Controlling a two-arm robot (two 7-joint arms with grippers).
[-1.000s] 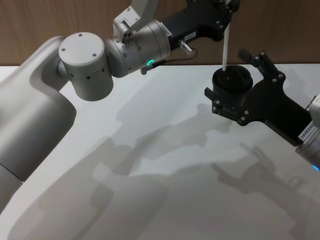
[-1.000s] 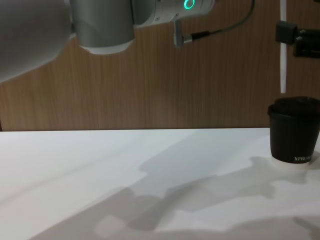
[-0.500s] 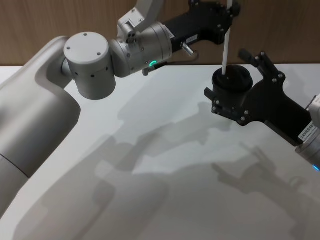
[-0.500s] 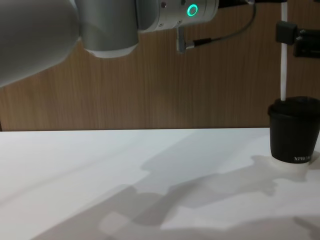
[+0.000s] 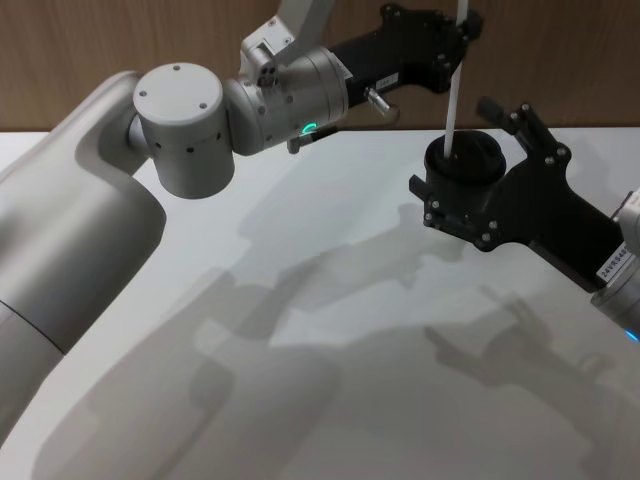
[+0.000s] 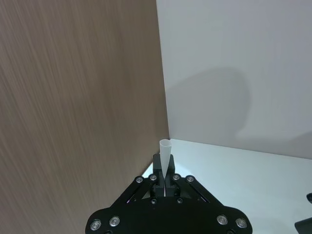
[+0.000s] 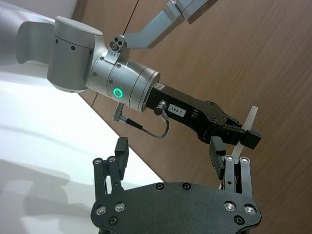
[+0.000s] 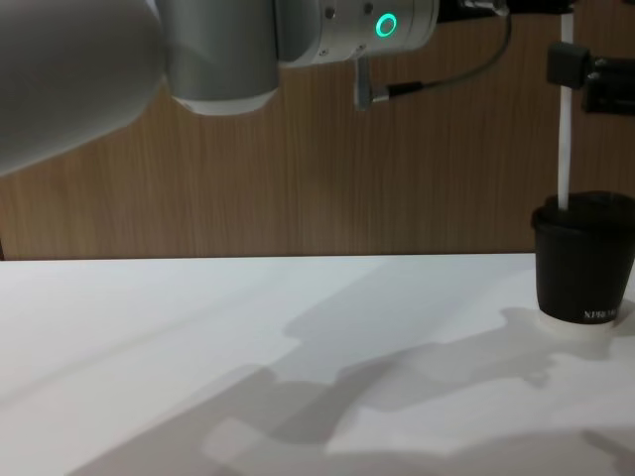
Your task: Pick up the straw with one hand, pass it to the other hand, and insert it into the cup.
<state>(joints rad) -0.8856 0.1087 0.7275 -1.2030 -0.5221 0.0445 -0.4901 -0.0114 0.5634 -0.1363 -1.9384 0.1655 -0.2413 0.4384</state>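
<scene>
The straw (image 5: 453, 95) stands upright at about 1 o'clock in the head view, its lower tip on or just through the lid of the cup (image 5: 463, 162), which sits on the white bench (image 5: 330, 330) at the far right. The left end effector (image 5: 458, 22) reaches across from the 10 o'clock side and pinches the straw near its top, fingers pressed together on it, as the left wrist view confirms (image 6: 165, 156). The right end effector (image 5: 470, 170) hangs in the air at 3 o'clock with its fingers spread above the level of the cup; they do not touch the cup wall. The straw looks light, thin and easily bent or crushed, so a gentle pinch high on the tube, kept in line with the lid hole, seems the safest hold. A sideways push would likely buckle it. The cup is light paper and could tip or slide on the smooth bench. Behind the bench runs a wood-grain wall (image 8: 298, 178), and soft arm shadows fall across the surface.
</scene>
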